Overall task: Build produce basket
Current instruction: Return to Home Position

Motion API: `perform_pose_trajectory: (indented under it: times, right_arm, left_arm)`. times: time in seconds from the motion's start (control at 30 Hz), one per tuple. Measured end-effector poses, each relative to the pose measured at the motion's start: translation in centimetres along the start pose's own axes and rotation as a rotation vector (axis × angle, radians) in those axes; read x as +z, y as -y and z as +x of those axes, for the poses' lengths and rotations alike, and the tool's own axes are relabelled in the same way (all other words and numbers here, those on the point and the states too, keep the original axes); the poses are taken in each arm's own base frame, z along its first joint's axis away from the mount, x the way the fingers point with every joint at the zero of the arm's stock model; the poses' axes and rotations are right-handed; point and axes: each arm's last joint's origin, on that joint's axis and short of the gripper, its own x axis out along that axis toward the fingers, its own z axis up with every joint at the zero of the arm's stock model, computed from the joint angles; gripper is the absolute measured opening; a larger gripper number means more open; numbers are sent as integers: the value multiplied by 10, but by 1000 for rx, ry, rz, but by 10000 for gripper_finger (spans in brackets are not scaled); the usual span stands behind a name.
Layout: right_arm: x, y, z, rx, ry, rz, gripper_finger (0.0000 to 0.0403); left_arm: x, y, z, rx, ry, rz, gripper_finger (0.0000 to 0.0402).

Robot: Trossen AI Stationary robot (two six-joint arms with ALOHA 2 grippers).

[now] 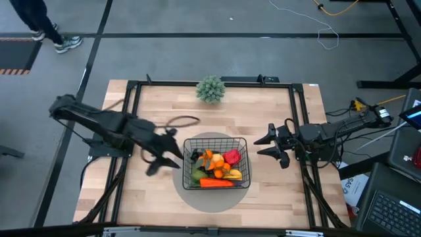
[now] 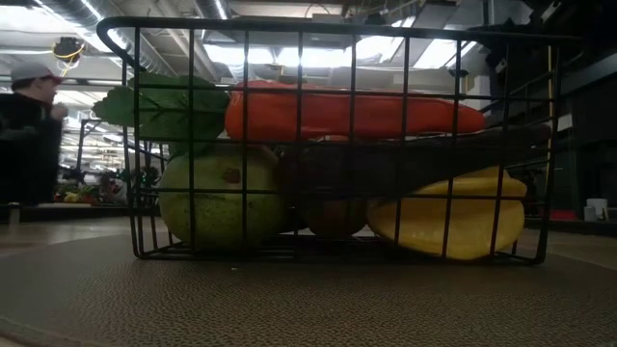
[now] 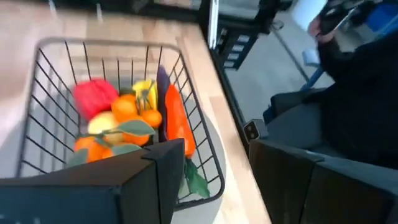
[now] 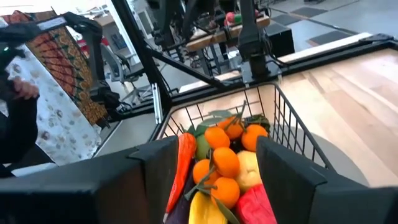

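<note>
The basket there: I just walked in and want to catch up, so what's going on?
The black wire basket sits on the grey round mat, loaded with toy produce: a carrot, a red pepper, oranges and more. The left gripper hovers beside the basket's left side, the right gripper farther off on its right. Both have open fingers and hold nothing.

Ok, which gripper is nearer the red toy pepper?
Right. The right gripper is just outside the black wire-mesh basket on the side holding the red toy pepper; the left gripper is outside the opposite side.
</note>
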Motion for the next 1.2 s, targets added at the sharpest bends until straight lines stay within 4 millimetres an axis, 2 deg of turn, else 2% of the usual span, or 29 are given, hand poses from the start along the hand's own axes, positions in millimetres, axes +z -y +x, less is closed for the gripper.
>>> perform_pose_trajectory:
  times: [0.1,0.33,0.47,0.67,0.73,0.83,0.97,1.2]
  right_arm:
    - [-1,0,-1,-3,-7,0,207]
    - [-2,1,-1,-8,-19,-20,207]
    - [-2,1,-1,-8,-18,-20,207]
    - [-2,1,-1,-8,-18,-20,207]
    - [-2,1,-1,-8,-19,-22,207]
    - [-2,1,-1,-8,-20,-25,207]
    - [-2,1,-1,-9,-20,-39,207]
    - [-2,1,-1,-8,-18,-119,207]
  left_arm:
    - [-16,-5,-23,-4,59,22,166]
    - [-75,-26,-62,-48,338,45,166]
    - [-110,-36,-79,-58,510,108,166]
    - [-147,-46,-98,-69,686,139,166]
    - [-153,-48,-100,-71,725,167,166]
    - [-157,-50,-95,-51,695,192,166]
    - [-159,-53,-91,8,699,179,166]
    - [-160,-53,-91,17,692,221,166]
